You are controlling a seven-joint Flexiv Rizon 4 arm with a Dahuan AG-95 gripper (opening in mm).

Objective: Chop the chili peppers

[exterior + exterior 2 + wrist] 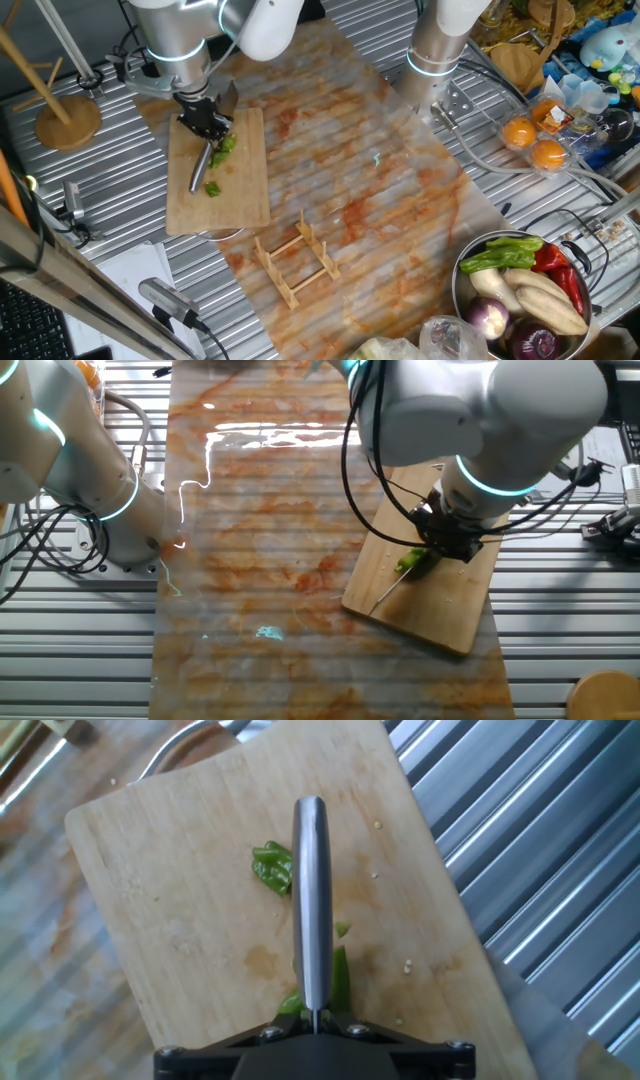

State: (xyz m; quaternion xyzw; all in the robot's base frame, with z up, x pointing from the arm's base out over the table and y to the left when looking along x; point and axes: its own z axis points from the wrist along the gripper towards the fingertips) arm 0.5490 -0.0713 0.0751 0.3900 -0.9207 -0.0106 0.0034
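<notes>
A bamboo cutting board (245, 195) lies at the left of the mat, and also shows in the other fixed view (450, 610) and the hand view (170, 920). My gripper (205, 122) is shut on a steel knife (199, 170), blade down on the board. The knife's handle (312, 890) runs away from my gripper (315, 1018). The chili pepper is cut: one bright green chunk (272, 868) lies left of the handle, and a longer piece (340, 975) lies under and right of it near the jaws. In the fixed views I see chili at the blade (226, 146) (413, 562) and a chunk near the handle's end.
A wooden rack (296, 262) stands in front of the board. A metal bowl (462, 292) of mixed vegetables is at the front right. A second arm's base (438, 50) stands at the back, oranges (534, 142) beyond it. A wooden stand (66, 120) is at the left.
</notes>
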